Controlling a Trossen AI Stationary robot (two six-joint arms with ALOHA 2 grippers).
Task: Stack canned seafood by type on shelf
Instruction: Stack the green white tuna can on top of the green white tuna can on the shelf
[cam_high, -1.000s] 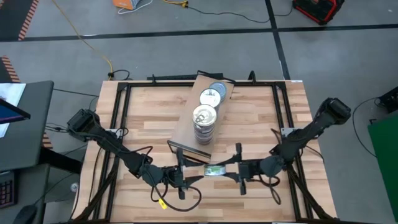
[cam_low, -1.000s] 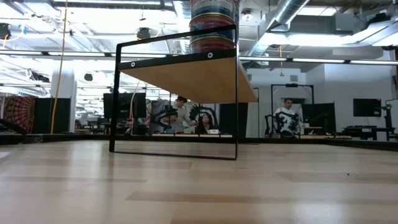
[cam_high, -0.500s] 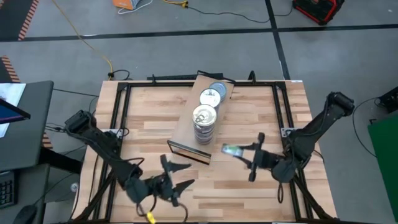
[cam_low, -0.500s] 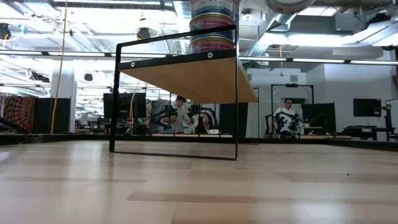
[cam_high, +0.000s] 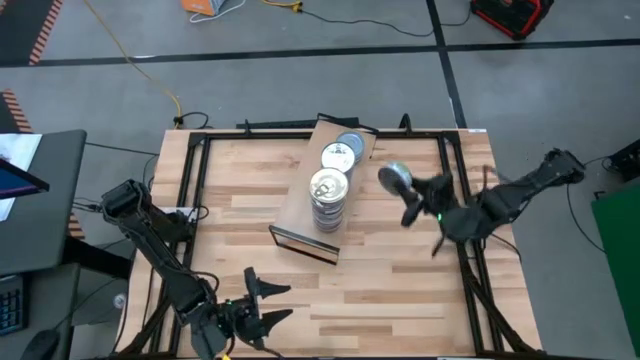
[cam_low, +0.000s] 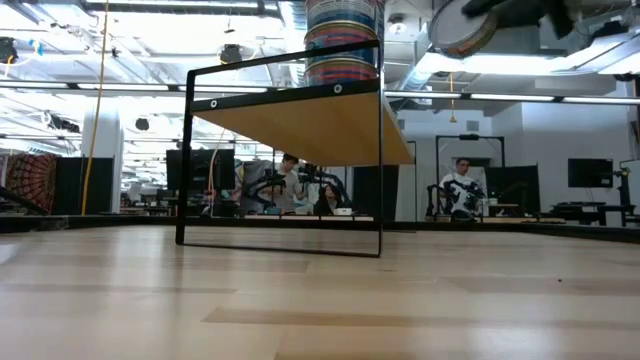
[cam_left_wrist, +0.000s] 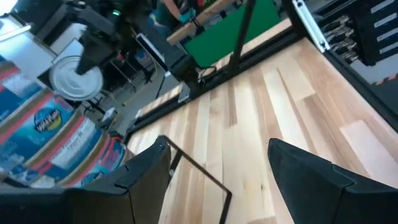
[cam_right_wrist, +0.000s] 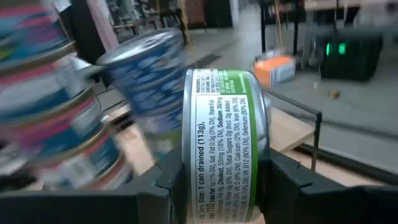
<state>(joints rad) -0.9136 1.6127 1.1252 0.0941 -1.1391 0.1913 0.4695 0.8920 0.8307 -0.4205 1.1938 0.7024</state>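
Note:
The shelf (cam_high: 297, 212), a light-wood plank on a black wire frame (cam_low: 282, 150), stands at the table's middle. It carries a tall stack of cans (cam_high: 328, 195) (cam_low: 343, 38) and two lower stacks (cam_high: 343, 152) behind it. My right gripper (cam_high: 402, 186) hovers right of the shelf, shut on a green-labelled can (cam_right_wrist: 224, 146) (cam_low: 462, 28). My left gripper (cam_high: 284, 302) (cam_left_wrist: 217, 180) stands open near the table's near left, holding nothing. My right gripper pinches the green-labelled can by its two flat faces, one finger (cam_right_wrist: 163, 182) on each, so the label wall (cam_right_wrist: 219, 130) faces the wrist camera. The fingers reach about level from the table's right. The can stands on edge, lifted clear, beside the stacks.
Black frame rails (cam_high: 195, 190) run along the tabletop's left, right and far sides. Bare slatted wood (cam_high: 390, 290) lies between the shelf and the near edge. People sit in the room beyond the table (cam_low: 462, 190).
My right gripper has carried the can from the near middle of the table up and toward the far right, beside the shelf, with the can still on edge. My left gripper has drawn back toward the table's near left corner.

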